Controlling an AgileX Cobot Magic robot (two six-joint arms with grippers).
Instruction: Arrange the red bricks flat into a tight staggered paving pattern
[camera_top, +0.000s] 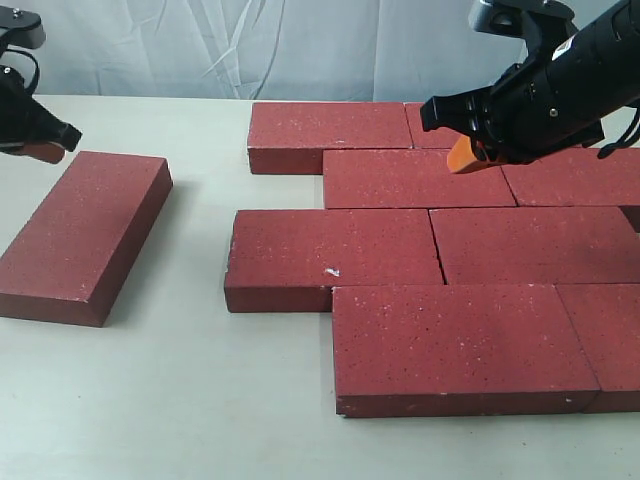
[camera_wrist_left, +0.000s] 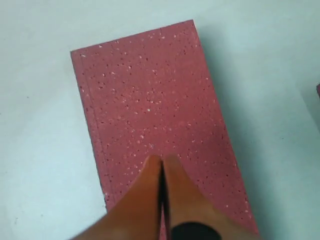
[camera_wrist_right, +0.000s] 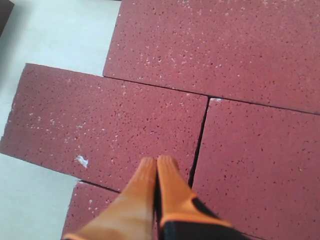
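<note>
**Nine bricks: eight paved, one loose; both grippers closed and empty**

Count, exterior view: nine bricks (camera_top: 415, 178), all lying flat. Eight sit in four staggered rows of two, filling the centre and right of the frame. The right-hand bricks are cut by the frame edge, and one back-row brick is partly hidden behind the right arm. The ninth, the loose brick (camera_top: 85, 235), lies alone at the left, angled, well apart from the rest. The chipped brick (camera_top: 330, 260) is the left one of the third row from the back; its white chip (camera_top: 333, 271) is near the front edge.

Grippers: two. The left gripper (camera_top: 45, 152) is at the upper left, by the loose brick's far end. The right gripper (camera_top: 465, 158) is at the upper right, over the back rows.

Surface: a pale, plain table (camera_top: 180, 400). Behind it hangs a creased whitish cloth (camera_top: 150, 45).

Wrist views only: the left gripper (camera_wrist_left: 161, 164) has its orange fingers pressed together, holding nothing, over the loose brick (camera_wrist_left: 150, 100). The right gripper (camera_wrist_right: 156, 162) is likewise pinched together and empty, over the chipped brick (camera_wrist_right: 100, 120) close to a narrow dark seam. The chip (camera_wrist_right: 81, 161) is clear here. Neither gripper touches the bricks.

Exterior only: the whole pattern.
</note>
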